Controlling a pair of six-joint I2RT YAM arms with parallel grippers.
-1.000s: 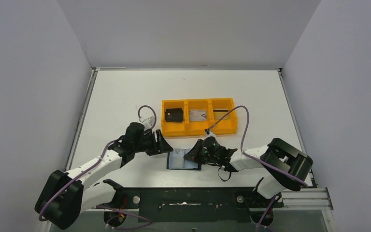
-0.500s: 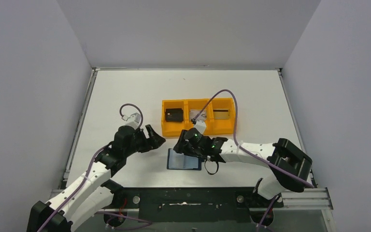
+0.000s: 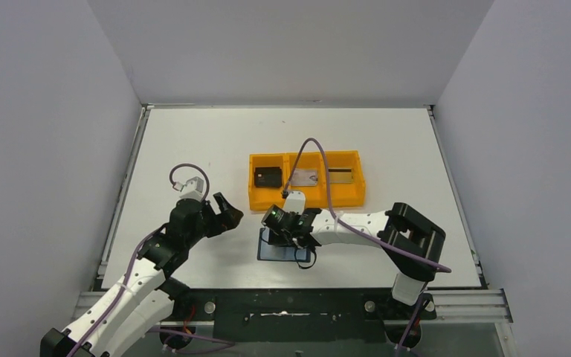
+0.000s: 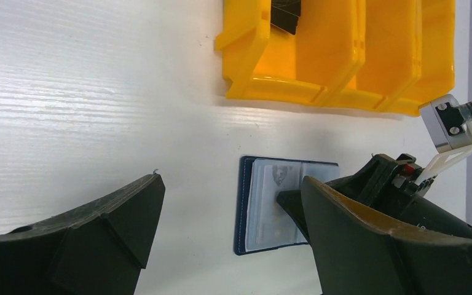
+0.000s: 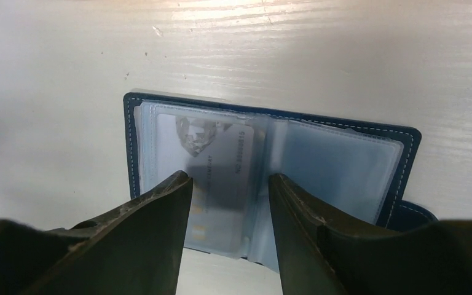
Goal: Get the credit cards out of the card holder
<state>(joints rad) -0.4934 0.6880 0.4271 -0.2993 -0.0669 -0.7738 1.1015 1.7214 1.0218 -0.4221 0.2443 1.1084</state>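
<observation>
The dark navy card holder (image 3: 284,255) lies open on the table; it also shows in the left wrist view (image 4: 244,209) and the right wrist view (image 5: 344,163). A pale silver-grey card (image 5: 218,157) sits in the clear pocket of one page. My right gripper (image 3: 276,235) (image 5: 227,184) is open just above that page, one finger over the card, the other over the facing page. My left gripper (image 3: 229,210) (image 4: 230,184) is open and empty, left of the holder. A silver-grey card (image 3: 305,177) and a gold-tan card (image 3: 340,174) lie in the orange tray.
The orange three-compartment tray (image 3: 305,202) stands just behind the holder, and its front wall shows in the left wrist view (image 4: 319,92). Its left compartment holds a black item (image 3: 268,176). The right arm's purple cable (image 3: 320,160) arches over the tray.
My right gripper has opened over the holder's card page. My left gripper has drawn back to the left, away from the holder.
</observation>
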